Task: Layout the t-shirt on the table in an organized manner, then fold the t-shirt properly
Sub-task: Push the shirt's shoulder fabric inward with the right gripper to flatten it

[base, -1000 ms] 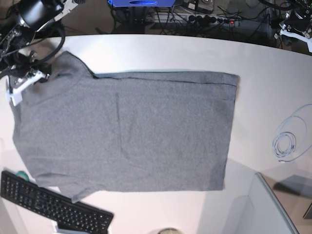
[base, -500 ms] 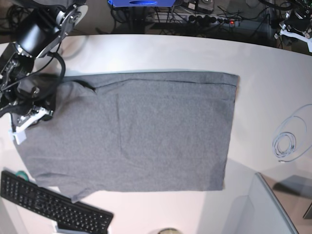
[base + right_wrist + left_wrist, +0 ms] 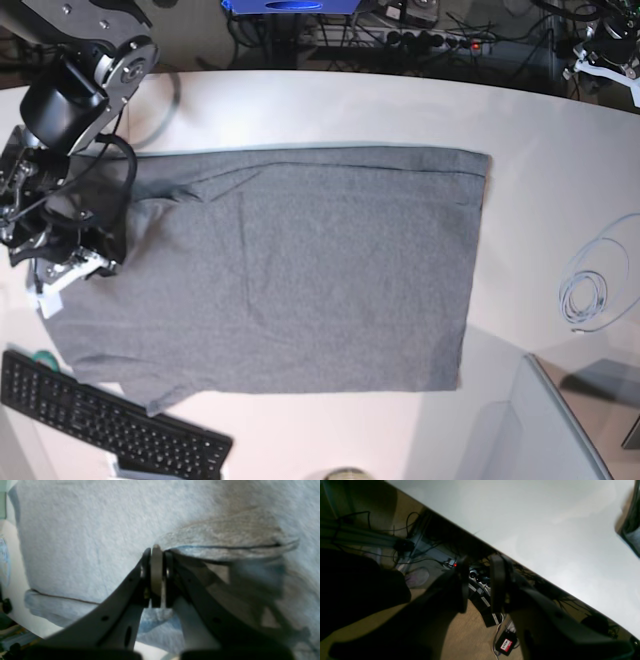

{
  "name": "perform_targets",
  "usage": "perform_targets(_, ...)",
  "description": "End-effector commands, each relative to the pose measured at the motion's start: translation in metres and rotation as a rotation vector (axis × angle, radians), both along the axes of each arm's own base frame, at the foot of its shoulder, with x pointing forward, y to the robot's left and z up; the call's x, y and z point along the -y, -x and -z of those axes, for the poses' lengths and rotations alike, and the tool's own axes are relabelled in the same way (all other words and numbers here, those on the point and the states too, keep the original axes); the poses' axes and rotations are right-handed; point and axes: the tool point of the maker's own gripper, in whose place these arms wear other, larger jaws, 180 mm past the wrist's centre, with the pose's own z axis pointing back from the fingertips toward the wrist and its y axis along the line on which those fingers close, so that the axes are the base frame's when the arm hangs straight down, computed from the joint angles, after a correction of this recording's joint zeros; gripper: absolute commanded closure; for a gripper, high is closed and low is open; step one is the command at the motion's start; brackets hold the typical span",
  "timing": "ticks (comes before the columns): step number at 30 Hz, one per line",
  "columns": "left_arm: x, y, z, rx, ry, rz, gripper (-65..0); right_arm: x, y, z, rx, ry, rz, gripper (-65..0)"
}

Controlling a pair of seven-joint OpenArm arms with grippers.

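We are folding: our right tool [image 3: 157, 555] is pinched on a raised fold of the grey t-shirt [image 3: 300, 270], which spreads flat on the white surface [image 3: 540, 140] beyond it, our left tool [image 3: 477, 585] idle, slightly parted, empty; next, let go of the fold.

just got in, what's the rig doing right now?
It is working on the grey t-shirt, which lies spread on the white table. The right gripper is shut on a fold of shirt fabric at the sleeve end, over the cloth. The left gripper holds nothing, its fingers slightly apart, off past the table's edge. A fold is already made along one side.
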Motion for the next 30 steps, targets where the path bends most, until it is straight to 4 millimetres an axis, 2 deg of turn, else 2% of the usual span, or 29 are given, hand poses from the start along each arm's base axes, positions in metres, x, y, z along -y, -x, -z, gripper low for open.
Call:
perform_targets(1, -0.008, -0.003, -0.01, 0.021, -0.031, 0.011, -13.7, 0.009, -0.019, -0.019, 0.073, 0.008, 0.03, -0.6)
perform_targets(7, -0.008, -0.003, -0.01, 0.021, -0.031, 0.011, -13.7, 0.017, -0.026, -0.021, 0.091, -0.001, 0.114, -0.6)
perform_targets(15, -0.008, -0.003, -0.01, 0.021, -0.031, 0.011, -13.7, 0.02, -0.023, -0.016, 0.055, -0.018, 0.169, -1.8)
perform_targets(17, -0.008, -0.003, -0.01, 0.021, -0.031, 0.011, -13.7, 0.02, -0.021, -0.015, 0.047, -0.024, 0.178, -6.9)
perform_targets(20, -0.008, -0.003, -0.01, 0.021, -0.031, 0.011, -13.7, 0.02, -0.021, -0.017, 0.044, -0.022, 0.172, -24.6)
perform_targets(22, -0.007, -0.003, -0.01, 0.022, -0.029, 0.01, -13.7, 0.023, -0.024, -0.025, 0.078, -0.001, 0.167, -32.1)
perform_targets(24, -0.007, -0.003, -0.01, 0.021, -0.03, 0.01, -13.7, 0.027, -0.024, -0.036, 0.128, 0.041, 0.131, -32.6)
perform_targets(27, -0.007, -0.003, -0.01, 0.021, -0.03, 0.01, -13.7, 0.039, -0.012, -0.054, 0.19, 0.142, 0.086, -32.4)
perform_targets(30, -0.007, -0.004, -0.01, 0.022, -0.03, 0.01, -13.7, 0.042, 0.016, -0.048, 0.134, 0.19, 0.077, -32.4)
